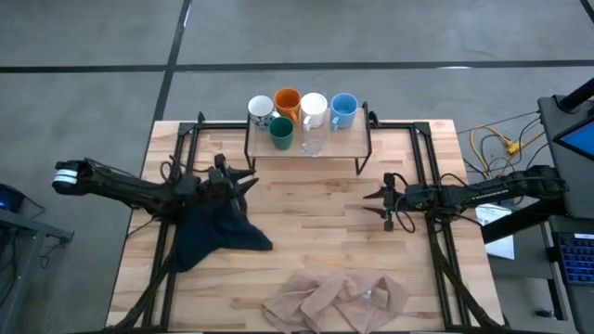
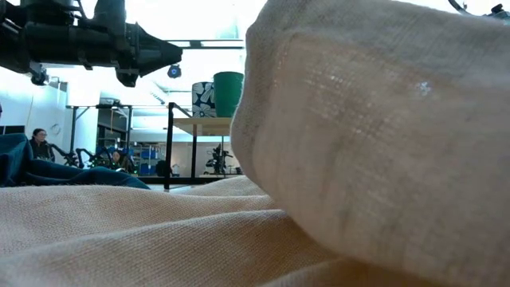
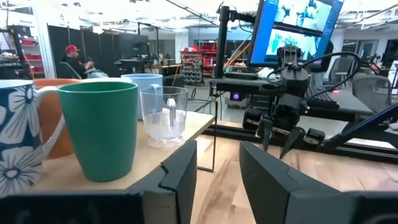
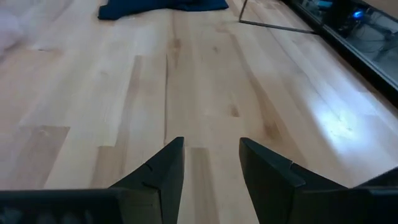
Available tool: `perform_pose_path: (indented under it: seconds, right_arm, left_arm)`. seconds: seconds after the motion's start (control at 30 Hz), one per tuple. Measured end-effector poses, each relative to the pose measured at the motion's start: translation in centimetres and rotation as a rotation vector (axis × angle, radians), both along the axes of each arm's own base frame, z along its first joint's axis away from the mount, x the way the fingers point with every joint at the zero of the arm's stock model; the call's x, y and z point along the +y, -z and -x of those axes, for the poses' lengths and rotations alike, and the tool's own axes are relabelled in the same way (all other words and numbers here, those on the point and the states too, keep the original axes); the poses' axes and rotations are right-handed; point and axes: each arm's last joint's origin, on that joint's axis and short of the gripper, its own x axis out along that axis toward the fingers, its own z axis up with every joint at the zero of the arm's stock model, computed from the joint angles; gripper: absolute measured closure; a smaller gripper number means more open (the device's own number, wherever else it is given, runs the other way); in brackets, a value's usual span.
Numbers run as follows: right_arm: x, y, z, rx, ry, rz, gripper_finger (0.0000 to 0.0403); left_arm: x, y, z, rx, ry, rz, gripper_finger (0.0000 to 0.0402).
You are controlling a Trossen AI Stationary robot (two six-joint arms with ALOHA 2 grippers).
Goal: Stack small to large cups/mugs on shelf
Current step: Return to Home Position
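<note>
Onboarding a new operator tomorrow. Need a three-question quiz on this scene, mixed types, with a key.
1. True or false: the right gripper is shut on a mug.
2. Which cup stands beside the green mug in the front row of the shelf? A) orange mug B) clear glass cup C) light blue mug
3. How many mugs make up the shelf's back row?

Key: 1 false, it is open and empty. 2 B. 3 four.
</note>
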Motion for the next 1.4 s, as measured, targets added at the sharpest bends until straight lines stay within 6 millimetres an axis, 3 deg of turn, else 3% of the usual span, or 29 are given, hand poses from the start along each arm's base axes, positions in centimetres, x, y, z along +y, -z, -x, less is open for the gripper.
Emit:
perform_pose_path:
  seconds: [0.33, 0.5, 0.87, 1.4]
  right_arm:
    - [0.4, 0.5, 0.2, 0.059, -0.113, -0.083, 0.0255]
    - [0.7, 0.5, 0.2, 0.076, -0.191, -0.122, 0.0255]
    - [2.3, -3.3, -1.0, 0.048, -0.292, -0.203, 0.0255]
    - [5.3, -7.9, -0.2, 0.289, -0.279, -0.474, 0.0258]
  left_arm:
    - [0.0, -0.7, 1.3, -0.001, 0.007, 0.001, 0.0294]
    - [-0.2, -0.9, 1.8, 0.025, 0.095, 0.012, 0.0295]
    - [-1.2, -0.7, 2.8, 0.084, 0.471, 0.057, 0.0295]
    - [-1.3, -1.2, 3.5, 0.033, 0.504, 0.063, 0.0294]
